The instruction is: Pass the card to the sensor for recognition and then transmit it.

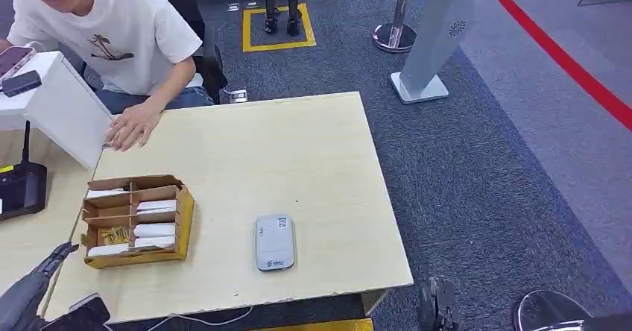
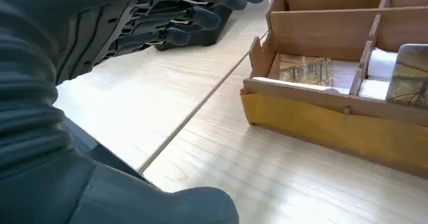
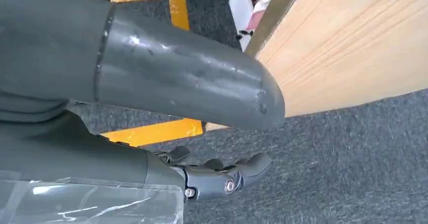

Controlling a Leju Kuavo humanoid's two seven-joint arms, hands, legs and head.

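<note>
Pre-pick stage: left hand (image 2: 166, 17) empty w/ fingers spread, near card box (image 1: 138, 221); right hand (image 3: 222, 176) empty, loosely curled, off-table; next, prob. reach in, pinch one card (image 1: 155, 230).

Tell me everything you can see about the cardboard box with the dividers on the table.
The cardboard box is a shallow open tray of brown card with a yellow outer wall, split by card dividers into several compartments. White cards stand on edge in most of them; one compartment holds a yellowish printed piece. It sits flat on the light wooden table, near the edge on the robot's left, left of the grey sensor. The left hand is near it, not touching.
</note>
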